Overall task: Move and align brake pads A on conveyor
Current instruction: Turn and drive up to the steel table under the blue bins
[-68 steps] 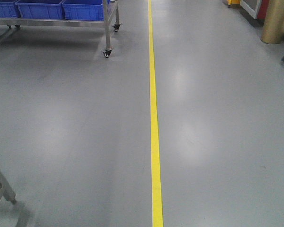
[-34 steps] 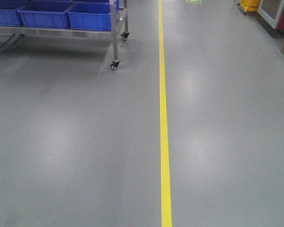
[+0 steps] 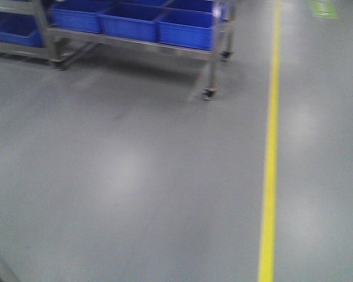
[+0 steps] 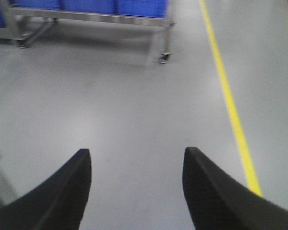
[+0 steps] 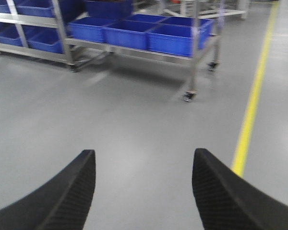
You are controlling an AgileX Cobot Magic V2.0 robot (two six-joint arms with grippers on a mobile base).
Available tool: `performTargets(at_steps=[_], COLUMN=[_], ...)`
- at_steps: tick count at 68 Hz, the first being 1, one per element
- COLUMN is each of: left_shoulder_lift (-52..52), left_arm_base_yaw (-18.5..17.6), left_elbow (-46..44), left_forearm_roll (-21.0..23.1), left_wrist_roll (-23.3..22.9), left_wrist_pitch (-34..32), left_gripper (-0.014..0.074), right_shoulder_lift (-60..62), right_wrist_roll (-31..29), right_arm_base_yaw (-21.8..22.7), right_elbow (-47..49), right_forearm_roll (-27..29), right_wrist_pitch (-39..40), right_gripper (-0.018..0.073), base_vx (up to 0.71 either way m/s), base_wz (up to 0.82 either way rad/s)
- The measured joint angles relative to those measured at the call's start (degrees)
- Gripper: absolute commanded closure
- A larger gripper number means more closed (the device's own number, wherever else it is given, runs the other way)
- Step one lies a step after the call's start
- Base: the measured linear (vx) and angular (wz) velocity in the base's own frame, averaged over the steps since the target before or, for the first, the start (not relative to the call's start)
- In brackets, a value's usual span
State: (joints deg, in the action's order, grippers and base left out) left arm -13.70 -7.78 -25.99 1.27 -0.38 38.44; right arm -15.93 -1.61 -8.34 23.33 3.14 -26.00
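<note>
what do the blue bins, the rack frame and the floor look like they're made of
The blue bins look like moulded plastic: uniform saturated colour, thick rims. The rack frame looks like bare metal, probably steel: silvery grey legs on castors. The floor seems a smooth coated surface, perhaps epoxy or vinyl, given its soft glossy light patches.

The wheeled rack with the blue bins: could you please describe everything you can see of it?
The rack is a bare metal frame, steel by its look, standing upright on small dark casters that rest on the grey floor. Open blue plastic bins sit side by side along its shelf. Whether they hold anything is too blurred to tell. The whole thing stands left of the yellow floor line.
</note>
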Motion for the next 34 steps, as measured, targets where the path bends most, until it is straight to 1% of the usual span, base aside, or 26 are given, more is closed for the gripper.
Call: performTargets(at_steps=[14, 34], left_shoulder_lift=[0.00, 0.00], left_arm_base_yaw=[0.00, 0.00], left_elbow=[0.00, 0.00], left_forearm_roll=[0.00, 0.00], left_wrist_roll=[0.00, 0.00], left_wrist_pitch=[0.00, 0.00], left_gripper=[0.0182, 0.0182], right_shoulder_lift=[0.00, 0.00], right_wrist_roll=[0.00, 0.00], right_arm_base_yaw=[0.00, 0.00], right_elbow=[0.00, 0.00], right_forearm_roll=[0.00, 0.00], right_wrist_pitch=[0.00, 0.00], right_gripper=[0.0127, 0.0127], base_vx=[0.32, 0.26], base_wz=[0.93, 0.97])
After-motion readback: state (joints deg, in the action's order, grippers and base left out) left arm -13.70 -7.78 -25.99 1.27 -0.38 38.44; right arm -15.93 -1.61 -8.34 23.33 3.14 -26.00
